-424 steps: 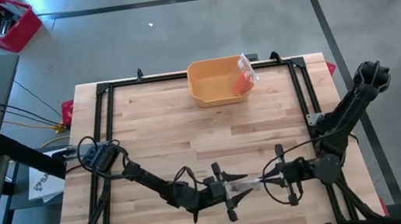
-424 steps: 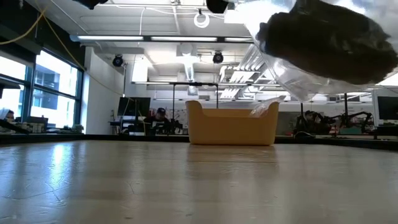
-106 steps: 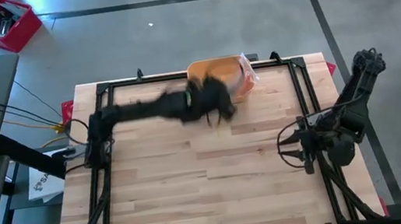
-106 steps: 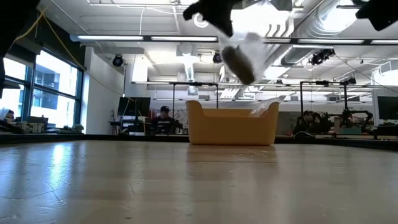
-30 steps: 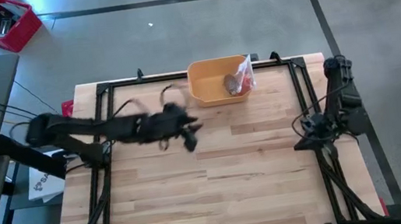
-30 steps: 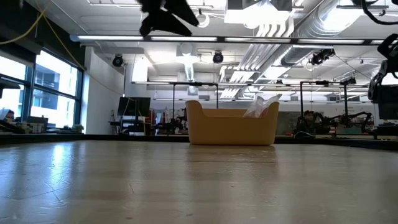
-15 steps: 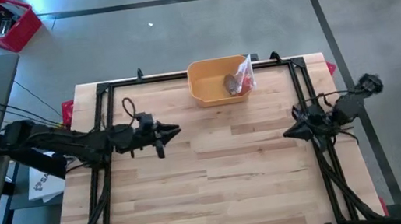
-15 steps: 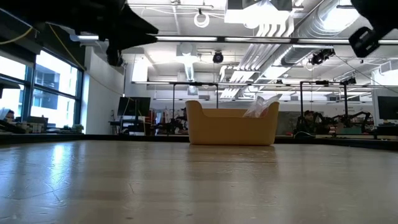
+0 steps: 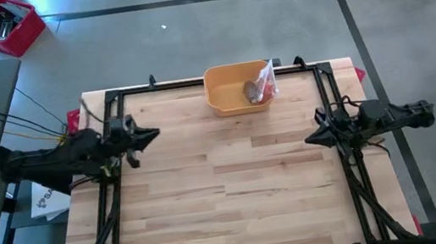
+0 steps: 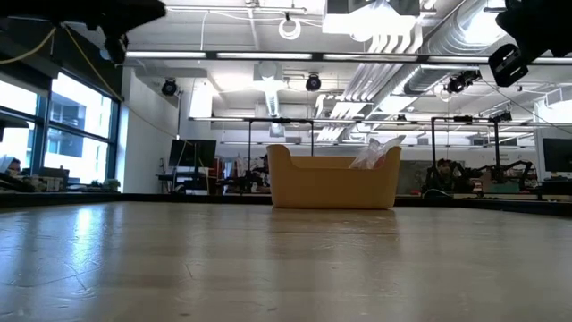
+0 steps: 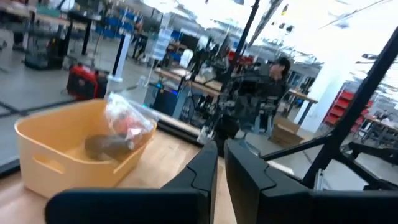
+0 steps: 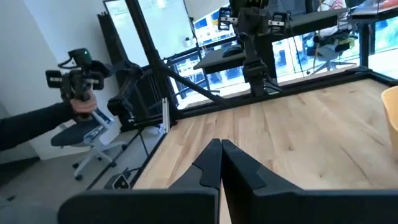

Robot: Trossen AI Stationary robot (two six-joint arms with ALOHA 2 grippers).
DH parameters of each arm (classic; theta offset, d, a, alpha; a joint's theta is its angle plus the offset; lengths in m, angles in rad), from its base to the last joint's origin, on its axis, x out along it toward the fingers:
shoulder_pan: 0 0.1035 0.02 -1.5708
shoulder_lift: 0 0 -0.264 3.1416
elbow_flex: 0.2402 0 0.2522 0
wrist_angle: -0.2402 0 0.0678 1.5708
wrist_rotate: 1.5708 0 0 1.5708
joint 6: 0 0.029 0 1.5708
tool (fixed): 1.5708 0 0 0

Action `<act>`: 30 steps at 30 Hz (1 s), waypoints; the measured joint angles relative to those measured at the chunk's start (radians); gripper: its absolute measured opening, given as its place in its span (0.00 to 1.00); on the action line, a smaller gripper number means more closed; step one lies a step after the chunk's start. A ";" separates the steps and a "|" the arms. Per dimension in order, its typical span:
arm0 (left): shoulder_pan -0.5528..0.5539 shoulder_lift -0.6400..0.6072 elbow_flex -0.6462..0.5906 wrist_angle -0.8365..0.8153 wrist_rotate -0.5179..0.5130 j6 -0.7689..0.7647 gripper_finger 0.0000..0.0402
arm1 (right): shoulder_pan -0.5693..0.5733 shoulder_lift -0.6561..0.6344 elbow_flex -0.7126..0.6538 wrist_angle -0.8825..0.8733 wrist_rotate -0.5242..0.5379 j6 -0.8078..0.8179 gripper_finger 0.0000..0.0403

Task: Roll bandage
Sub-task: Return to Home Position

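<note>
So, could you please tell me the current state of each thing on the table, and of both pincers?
Orange bin: upright at the far edge of the table, holding bags.
Transparent zip bags: inside the bin at its right end, poking above the rim; whether they are sealed cannot be told.
Left pincer: shut, empty, over the table's left side.
Right pincer: shut, empty, over the table's right side.

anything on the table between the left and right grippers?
No: the high view shows only bare table between the left gripper and the right gripper.
</note>
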 joint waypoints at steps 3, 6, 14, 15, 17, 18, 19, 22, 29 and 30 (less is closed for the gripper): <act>0.000 -0.083 -0.002 -0.059 0.001 0.038 0.04 | -0.033 0.000 -0.008 0.012 -0.054 -0.020 0.00; 0.000 -0.136 -0.049 -0.046 0.022 0.076 0.02 | -0.054 0.000 -0.063 0.079 -0.133 -0.014 0.00; -0.001 -0.241 -0.231 0.070 0.073 0.116 0.00 | -0.087 0.001 -0.250 0.387 -0.173 -0.039 0.00; -0.001 -0.249 -0.253 0.099 0.081 0.127 0.00 | -0.091 0.003 -0.249 0.387 -0.166 -0.056 0.00; -0.004 -0.253 -0.303 0.156 0.088 0.150 0.00 | -0.098 0.003 -0.249 0.408 -0.129 -0.095 0.00; -0.006 -0.253 -0.327 0.176 0.087 0.167 0.00 | -0.101 0.003 -0.249 0.410 -0.104 -0.109 0.00; -0.010 -0.252 -0.350 0.201 0.083 0.185 0.00 | -0.101 0.003 -0.249 0.409 -0.081 -0.123 0.00; -0.022 -0.248 -0.374 0.190 0.065 0.221 0.00 | -0.101 0.003 -0.250 0.406 -0.046 -0.128 0.00; -0.048 -0.245 -0.374 0.161 0.059 0.263 0.00 | -0.101 0.003 -0.250 0.375 -0.028 -0.125 0.00; -0.049 -0.245 -0.374 0.141 0.060 0.266 0.00 | -0.101 0.003 -0.250 0.369 -0.017 -0.125 0.00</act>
